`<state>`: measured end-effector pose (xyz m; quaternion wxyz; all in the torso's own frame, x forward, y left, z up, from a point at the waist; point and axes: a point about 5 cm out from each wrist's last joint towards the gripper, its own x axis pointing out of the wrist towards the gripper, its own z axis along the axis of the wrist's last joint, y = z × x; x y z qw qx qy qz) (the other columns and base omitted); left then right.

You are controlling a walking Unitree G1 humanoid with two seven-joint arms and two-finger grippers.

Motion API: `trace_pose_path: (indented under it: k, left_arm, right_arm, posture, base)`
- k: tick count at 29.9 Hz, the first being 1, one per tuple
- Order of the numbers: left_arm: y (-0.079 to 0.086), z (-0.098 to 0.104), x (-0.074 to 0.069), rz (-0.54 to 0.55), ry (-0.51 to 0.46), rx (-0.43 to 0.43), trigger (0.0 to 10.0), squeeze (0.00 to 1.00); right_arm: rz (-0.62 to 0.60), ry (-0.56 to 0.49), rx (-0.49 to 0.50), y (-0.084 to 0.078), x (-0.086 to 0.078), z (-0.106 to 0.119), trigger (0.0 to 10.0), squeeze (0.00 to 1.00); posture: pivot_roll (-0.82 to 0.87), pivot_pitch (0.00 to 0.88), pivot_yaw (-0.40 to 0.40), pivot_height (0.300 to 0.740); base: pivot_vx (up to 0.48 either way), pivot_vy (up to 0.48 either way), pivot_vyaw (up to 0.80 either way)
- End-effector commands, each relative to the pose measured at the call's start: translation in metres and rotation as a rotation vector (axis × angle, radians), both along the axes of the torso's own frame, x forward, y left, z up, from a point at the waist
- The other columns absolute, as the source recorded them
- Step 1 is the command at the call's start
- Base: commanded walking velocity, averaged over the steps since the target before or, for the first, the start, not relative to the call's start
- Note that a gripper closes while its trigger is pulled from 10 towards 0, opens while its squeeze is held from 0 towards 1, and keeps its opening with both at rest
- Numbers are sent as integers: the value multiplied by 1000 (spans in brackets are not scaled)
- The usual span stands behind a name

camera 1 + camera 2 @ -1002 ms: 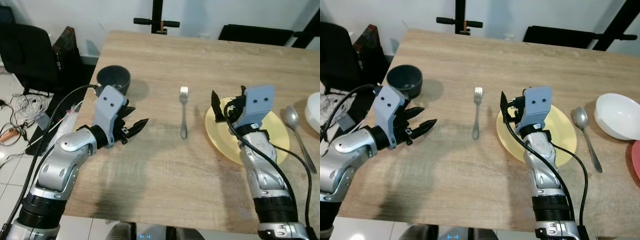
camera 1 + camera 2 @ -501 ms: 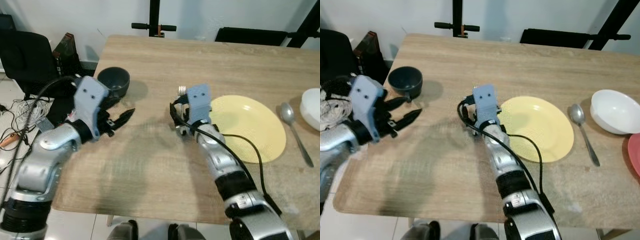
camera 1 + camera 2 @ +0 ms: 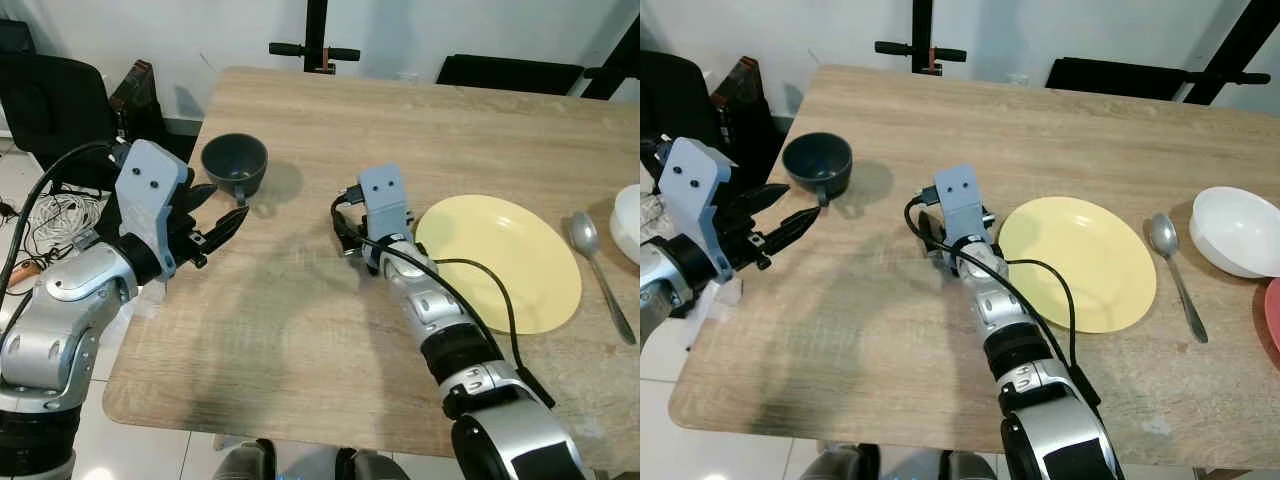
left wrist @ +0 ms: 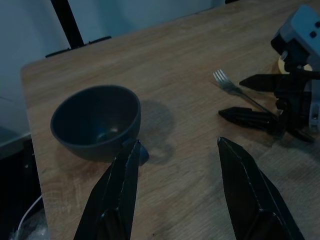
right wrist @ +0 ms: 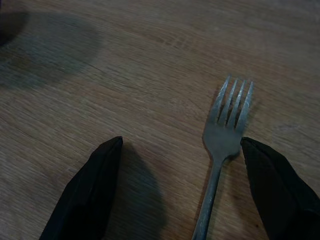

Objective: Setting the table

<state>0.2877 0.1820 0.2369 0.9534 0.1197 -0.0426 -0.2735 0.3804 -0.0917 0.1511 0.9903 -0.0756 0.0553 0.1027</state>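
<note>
Your right gripper (image 5: 180,187) sits low over the fork (image 5: 222,150), fingers spread wide — one fingertip touches its neck. The fork lies mid-surface, just beside the yellow plate (image 3: 500,262). Centre on the handle before closing. Left gripper (image 4: 175,190) hovers open beside the dark bowl (image 4: 95,122).

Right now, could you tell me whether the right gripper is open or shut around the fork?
Open. The right gripper has its fingers spread on the table, and the fork lies flat between them, close to one fingertip and not clamped.
</note>
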Motion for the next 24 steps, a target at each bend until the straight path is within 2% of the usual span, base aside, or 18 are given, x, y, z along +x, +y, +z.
trace_pose_path:
  k: [1, 2, 3, 5, 7, 8, 9, 24]
  left_arm:
    - [-1, -4, -3, -2, 26, 1, 10000, 8]
    - [-1, -4, -3, -2, 26, 1, 10000, 8]
    - [-1, -5, -3, -2, 32, 0, 10000, 8]
    - [-1, -6, -3, -2, 34, -1, 10000, 8]
    - [-3, -7, -2, -6, 37, -3, 10000, 8]
    - [-3, -7, -2, -6, 37, -3, 10000, 8]
    - [-5, -8, -1, -9, 39, -5, 10000, 4]
    - [-6, -8, 2, 4, 37, -18, 10000, 4]
  right_arm:
    - [-55, 131, 3, -12, -7, -30, 7137, 0]
    - [-55, 131, 3, -12, -7, -30, 7137, 0]
    - [-93, 161, 58, -21, -11, -35, 8314, 0]
    - [-105, 172, 77, -24, -13, -37, 8314, 0]
    - [-105, 192, 90, -26, -16, -41, 4784, 0]
    - [-105, 192, 90, -26, -16, -41, 4784, 0]
    - [-97, 197, 82, -26, -18, -43, 0, 0]
    - [-67, 225, 93, -26, -24, -47, 0, 0]
  posture:
    - [120, 144, 30, 740]
    - [120, 144, 30, 740]
    - [107, 147, 33, 740]
    - [105, 147, 34, 740]
    - [96, 145, 37, 740]
    - [96, 145, 37, 740]
    - [93, 143, 38, 740]
    - [85, 135, 30, 740]
  base:
    - [0, 0, 0]
    - [0, 0, 0]
    - [0, 0, 0]
    - [0, 0, 0]
    - [0, 0, 0]
    - [0, 0, 0]
    - [0, 0, 0]
    - [0, 0, 0]
